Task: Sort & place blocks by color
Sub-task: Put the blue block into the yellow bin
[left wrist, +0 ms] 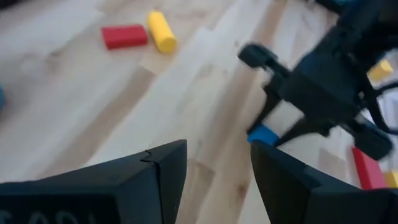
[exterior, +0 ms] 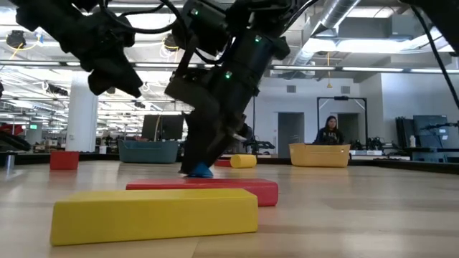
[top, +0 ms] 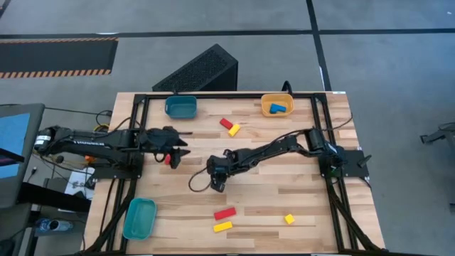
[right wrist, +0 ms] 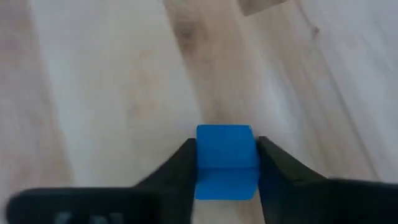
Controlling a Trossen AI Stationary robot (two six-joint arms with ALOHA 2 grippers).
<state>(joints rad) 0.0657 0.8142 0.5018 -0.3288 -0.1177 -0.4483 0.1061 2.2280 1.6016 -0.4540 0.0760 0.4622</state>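
Note:
My right gripper is down at the table's middle, shut on a small blue block, which also shows in the low view. My left gripper is open and empty above the table's left half, with a red block on the table just beside it. Its open fingers point toward the right gripper. A red bar, a yellow bar and a yellow cube lie near the front edge. A red and a yellow block lie at the far middle. My right gripper pinches the blue block's two opposite sides between its two fingers. The fingers come from above, slanting down. In the low view the block's underside looks to be at the table top.
A teal bin stands at the far left. An orange bin at the far right holds a blue block. A second teal bin stands at the near left. A person stands far off in the room.

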